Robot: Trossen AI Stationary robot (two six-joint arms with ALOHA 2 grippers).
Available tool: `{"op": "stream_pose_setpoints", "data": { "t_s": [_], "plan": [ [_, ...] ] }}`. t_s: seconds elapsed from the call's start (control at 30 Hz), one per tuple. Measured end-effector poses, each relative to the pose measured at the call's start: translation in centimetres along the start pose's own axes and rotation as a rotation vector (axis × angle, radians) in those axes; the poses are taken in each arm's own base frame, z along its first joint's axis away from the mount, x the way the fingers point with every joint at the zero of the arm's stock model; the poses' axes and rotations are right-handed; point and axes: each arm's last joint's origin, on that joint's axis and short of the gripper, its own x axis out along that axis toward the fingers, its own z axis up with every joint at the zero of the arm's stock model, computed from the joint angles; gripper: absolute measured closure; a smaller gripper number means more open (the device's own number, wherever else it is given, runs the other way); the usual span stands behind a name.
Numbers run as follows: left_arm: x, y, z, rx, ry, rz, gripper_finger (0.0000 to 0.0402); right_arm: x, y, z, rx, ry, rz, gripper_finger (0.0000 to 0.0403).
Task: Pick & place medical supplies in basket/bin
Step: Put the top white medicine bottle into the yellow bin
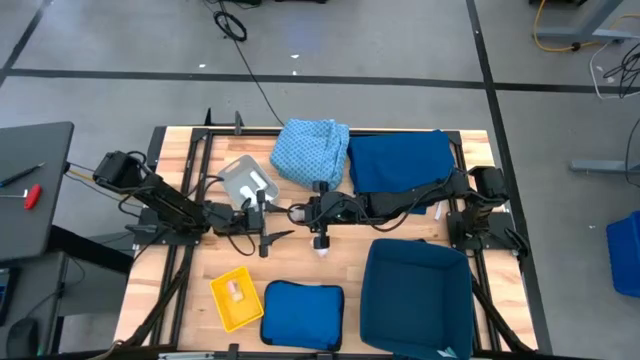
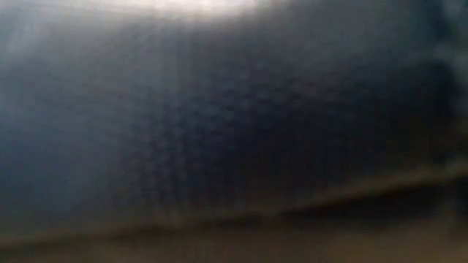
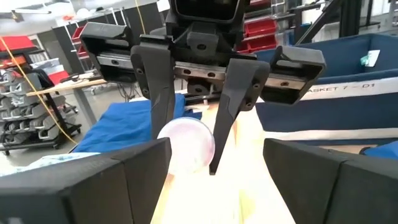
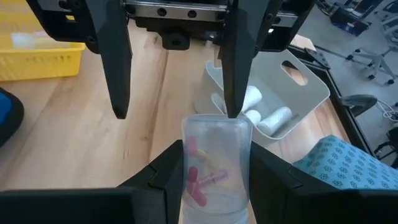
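- Wooden worktop (image 1: 180,300) from above: the two arms meet at its middle. The right claw (image 1: 321,243) points left, a small pale bottle at its tip. The left claw (image 1: 268,238) sits just beside it. Grey tray (image 1: 245,181), yellow basket (image 1: 236,297), large blue bin (image 1: 415,300), light blue cloth (image 1: 312,150) and dark blue cloth (image 1: 400,160) lie around them.
- Low view: only a dark blur.
- Left wrist view: left claw (image 3: 211,180) stands open; the bottle (image 3: 186,146) sits between the right claw's fingers (image 3: 236,106), ahead of the left's.
- Right wrist view: right claw (image 4: 214,171) grips a clear bottle (image 4: 214,162) with pink pieces inside; the left claw's fingers (image 4: 239,62) flank its far end, apart from it. The tray (image 4: 311,93) holds white rolls.
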Motion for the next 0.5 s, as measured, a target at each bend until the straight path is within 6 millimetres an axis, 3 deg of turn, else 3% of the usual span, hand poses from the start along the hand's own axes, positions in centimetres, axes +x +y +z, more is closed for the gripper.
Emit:
{"op": "stream_pose_setpoints", "data": {
  "t_s": [0.5],
  "plan": [
    [0.87, 0.06, 0.41, 0.061, 0.063, 0.109, 0.0131, 0.01, -0.07, -0.02, 0.0, 0.003, -0.011, 0.0264]
  ]
}}
